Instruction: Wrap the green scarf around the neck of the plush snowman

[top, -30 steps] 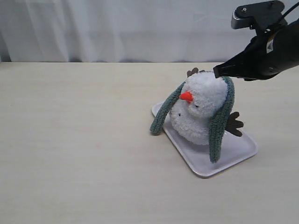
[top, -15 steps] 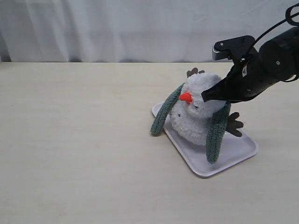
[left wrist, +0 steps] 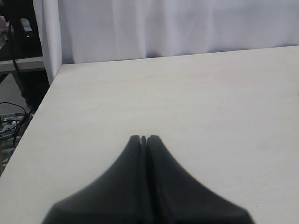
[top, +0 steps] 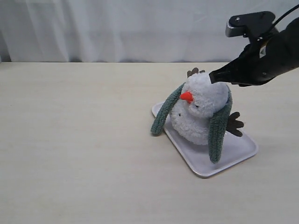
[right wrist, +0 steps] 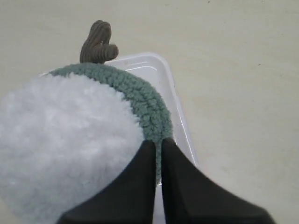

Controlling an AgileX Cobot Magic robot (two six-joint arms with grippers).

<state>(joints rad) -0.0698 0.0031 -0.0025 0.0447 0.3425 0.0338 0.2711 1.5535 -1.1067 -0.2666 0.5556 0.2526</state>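
Note:
The plush snowman (top: 200, 95) leans on a white tray (top: 236, 151), orange nose facing left. The green scarf (top: 217, 129) is draped behind its head, one end hanging down the right side and the other end reaching the table on the left. The neck crease (top: 183, 110) shows bare at the front. My right gripper (top: 212, 77) is shut at the upper back of the head; in the right wrist view its tips (right wrist: 158, 142) rest against the scarf (right wrist: 142, 98) beside the white fluff (right wrist: 65, 140). My left gripper (left wrist: 144, 138) is shut over bare table.
A brown twig arm (top: 233, 124) sticks out over the tray on the right, another (right wrist: 96, 43) behind the head. The tray's rim (right wrist: 164, 70) lies just beyond the scarf. A white curtain (top: 117, 28) closes off the table's far edge.
My right gripper dipped down beside the snowman's face half a second ago, then rose back to the top rear of the head. The scarf's right end shifted slightly.

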